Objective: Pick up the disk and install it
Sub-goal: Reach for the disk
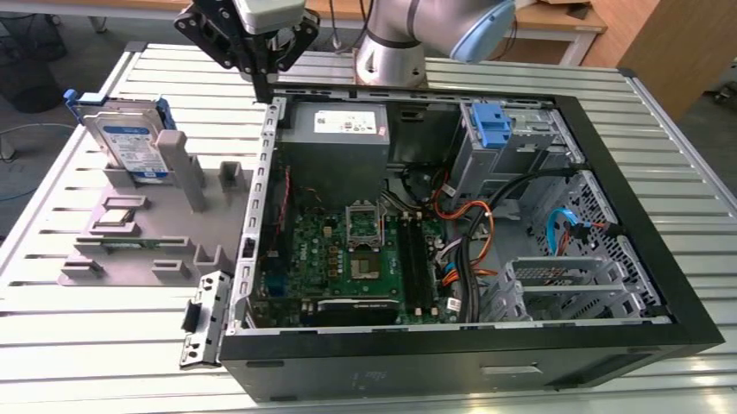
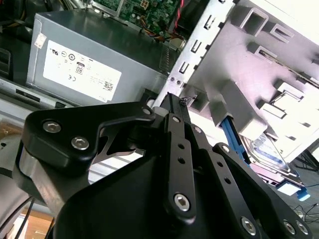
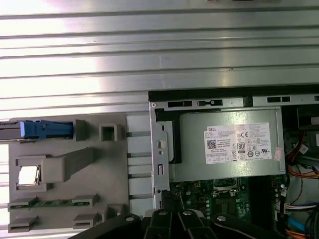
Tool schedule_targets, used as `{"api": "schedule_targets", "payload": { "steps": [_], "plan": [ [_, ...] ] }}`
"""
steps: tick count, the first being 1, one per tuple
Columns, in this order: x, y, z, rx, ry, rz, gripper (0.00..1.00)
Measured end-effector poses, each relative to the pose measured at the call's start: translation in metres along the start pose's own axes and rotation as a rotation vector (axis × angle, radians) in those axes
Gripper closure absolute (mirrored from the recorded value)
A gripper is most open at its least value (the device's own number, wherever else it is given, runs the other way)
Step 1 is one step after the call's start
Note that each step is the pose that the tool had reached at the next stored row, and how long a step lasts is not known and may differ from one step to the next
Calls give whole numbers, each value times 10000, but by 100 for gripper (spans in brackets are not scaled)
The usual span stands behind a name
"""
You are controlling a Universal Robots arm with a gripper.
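One disk, one computer case, one fixture.

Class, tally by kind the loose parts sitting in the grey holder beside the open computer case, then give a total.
disk: 1
silver square chip: 1
green circuit strip: 1
Total: 3

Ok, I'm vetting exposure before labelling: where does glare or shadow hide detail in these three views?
Exterior view: the slatted table glares white at the view's left, while the computer case interior is dim. First wrist view: bright bands streak the table, and the chip on the grey fixture burns out white. Second wrist view: the fixture's far corner is washed out.
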State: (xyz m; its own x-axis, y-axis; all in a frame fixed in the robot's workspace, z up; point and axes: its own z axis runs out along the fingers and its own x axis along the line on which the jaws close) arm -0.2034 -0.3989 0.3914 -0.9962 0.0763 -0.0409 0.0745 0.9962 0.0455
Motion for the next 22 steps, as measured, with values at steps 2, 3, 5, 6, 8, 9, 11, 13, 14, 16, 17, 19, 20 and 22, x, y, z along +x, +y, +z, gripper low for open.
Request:
{"api": "schedule_targets", "payload": {
  "steps": [2, 3, 5, 6, 8, 9, 11, 13, 14, 16, 17, 19, 20, 22],
  "plan": [
    [56, -4, -1, -1, -3, -1, 90],
    [88, -7, -2, -1, -5, -2, 90],
    [150, -12, -3, -1, -9, -2, 90],
    [178, -14, -4, -2, -11, -1, 90],
    [232, -18, -5, -2, -13, -1, 90],
    [258, -20, -6, -1, -13, -2, 90],
    [304, -23, -6, -1, -13, -2, 90],
    [335, -26, -6, -2, -14, -2, 90],
    [344, -26, -6, -1, -14, -2, 90],
    [355, -27, -5, -3, -15, -1, 90],
    [360, -27, -5, -2, -15, -1, 90],
    [369, -28, -5, -2, -14, -2, 90],
    [372, -28, -5, -2, -14, -3, 90],
    [376, -29, -5, -1, -14, -2, 90]
  ]
}}
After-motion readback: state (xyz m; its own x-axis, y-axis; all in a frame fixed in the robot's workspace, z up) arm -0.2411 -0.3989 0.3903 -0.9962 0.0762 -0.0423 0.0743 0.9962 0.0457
